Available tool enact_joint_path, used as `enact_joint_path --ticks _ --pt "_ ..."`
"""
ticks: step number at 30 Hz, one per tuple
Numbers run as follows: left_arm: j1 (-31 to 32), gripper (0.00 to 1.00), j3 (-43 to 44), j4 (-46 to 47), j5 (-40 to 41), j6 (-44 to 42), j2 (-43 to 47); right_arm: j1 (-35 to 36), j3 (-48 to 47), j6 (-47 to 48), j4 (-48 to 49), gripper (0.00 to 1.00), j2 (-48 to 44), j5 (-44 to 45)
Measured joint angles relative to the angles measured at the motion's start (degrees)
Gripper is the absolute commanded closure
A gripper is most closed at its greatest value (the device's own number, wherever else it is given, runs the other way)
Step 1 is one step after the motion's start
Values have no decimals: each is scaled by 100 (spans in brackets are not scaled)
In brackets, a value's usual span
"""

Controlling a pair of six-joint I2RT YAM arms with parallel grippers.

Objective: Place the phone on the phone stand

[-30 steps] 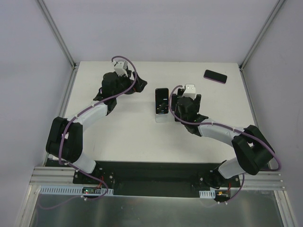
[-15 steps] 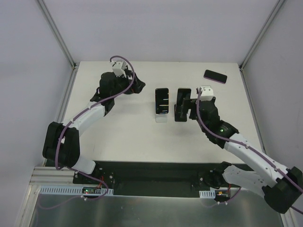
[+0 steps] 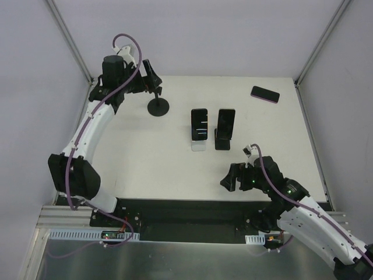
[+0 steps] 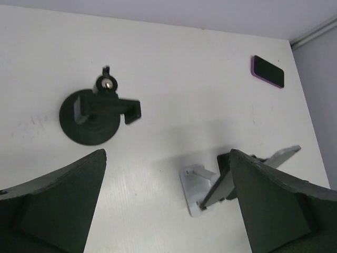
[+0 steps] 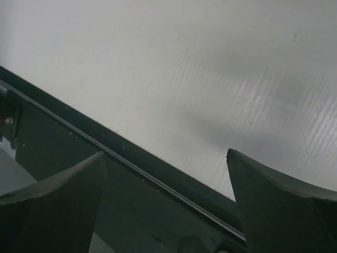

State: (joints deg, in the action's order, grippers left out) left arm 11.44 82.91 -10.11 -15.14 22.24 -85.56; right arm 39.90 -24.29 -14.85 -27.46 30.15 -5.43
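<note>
A phone (image 3: 226, 121) leans propped in the black stand (image 3: 221, 143), beside a second phone (image 3: 200, 123) on the white stand (image 3: 199, 144) — apparently seated, so neither arm needs a grip. The left gripper (image 3: 152, 79) near the round stand (image 3: 158, 107) and the right gripper (image 3: 233, 179) at the table's (image 3: 151, 166) near edge both hang wide, empty.

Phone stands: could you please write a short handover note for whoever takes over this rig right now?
Left gripper: open, empty, above the round black stand, which holds nothing.
Right gripper: open, empty, low by the near edge of the table.
Things: first phone leans on the white stand, second phone on the black stand beside it; third phone lies flat at the far right corner.
Done: two phones placed.
Left: probably the third phone onto the round black stand.
</note>
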Motion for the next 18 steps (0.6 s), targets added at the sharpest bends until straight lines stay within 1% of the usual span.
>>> enact_joint_path --ticks 3,5,7,12,14,18 --pt "-166 1 1126 -671 -44 -208 -793 7 -129 7 -352 4 -321 -297" --pt "-179 1 1593 -874 -28 -514 -1255 11 -243 4 -518 4 -555 -459" --pt "-131 1 1720 -1088 109 -973 -1554 11 -352 4 -658 4 -772 -553" --pt "103 1 1797 -1460 1014 -2050 -2129 11 -728 -9 -1088 4 -1126 -555" --pt "166 1 1825 -1497 1287 -2347 -2326 13 -807 -61 -1200 4 -1340 -505" --pt "166 1 1906 -1552 1434 -2638 -2592 11 -817 -212 -1410 4 -1801 -332"
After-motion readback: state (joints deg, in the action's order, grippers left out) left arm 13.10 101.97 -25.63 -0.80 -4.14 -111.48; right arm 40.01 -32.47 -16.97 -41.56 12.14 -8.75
